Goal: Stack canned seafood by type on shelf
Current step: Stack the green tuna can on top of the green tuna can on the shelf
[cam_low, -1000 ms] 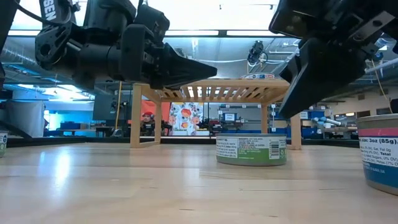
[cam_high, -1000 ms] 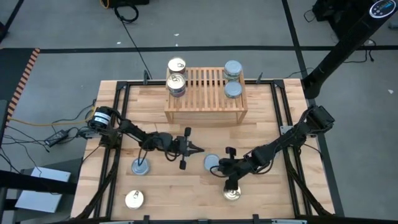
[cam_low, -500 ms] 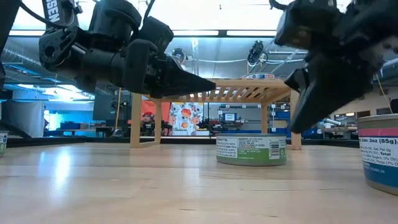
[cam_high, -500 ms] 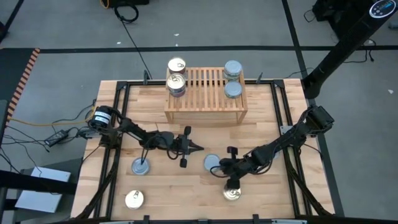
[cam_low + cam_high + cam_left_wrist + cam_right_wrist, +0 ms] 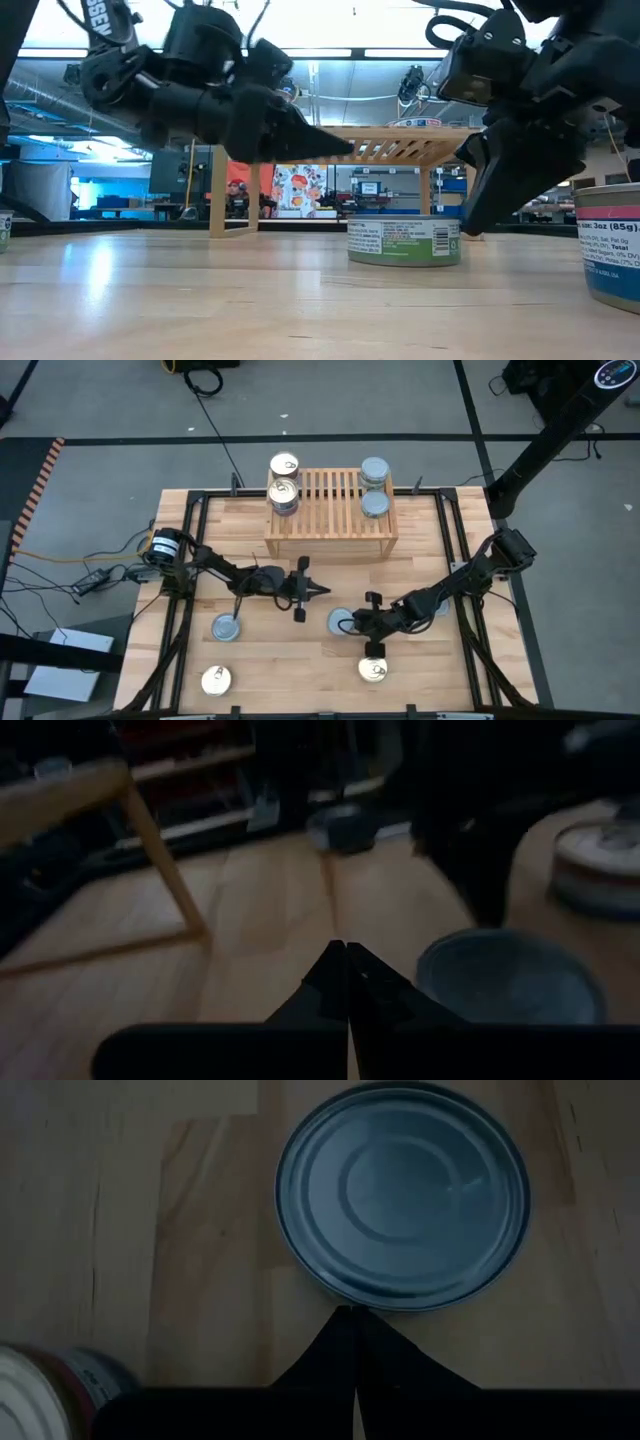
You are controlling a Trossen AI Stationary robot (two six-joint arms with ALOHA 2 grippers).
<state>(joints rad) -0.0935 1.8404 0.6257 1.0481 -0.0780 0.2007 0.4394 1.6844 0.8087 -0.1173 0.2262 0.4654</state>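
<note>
Seen from above, a gold-topped tin (image 5: 372, 671) sits at the lower centre of the counter (image 5: 300, 670), with another gold-topped tin (image 5: 216, 680) at lower left. Above these, the right claw (image 5: 349, 625) (clenched, holding nothing) hovers at a silver-topped tin (image 5: 340, 622). The left claw (image 5: 322, 591), also clenched and empty, points at mid-frame. Farther up stands the shelf (image 5: 330, 500), carrying two gold tins (image 5: 284, 496) on its left and two silver tins (image 5: 374, 504) on its right.

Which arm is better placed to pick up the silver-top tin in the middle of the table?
Right. The right gripper hovers shut directly beside the silver-top tin, pointing down. The left gripper, also shut, is farther away.
</note>
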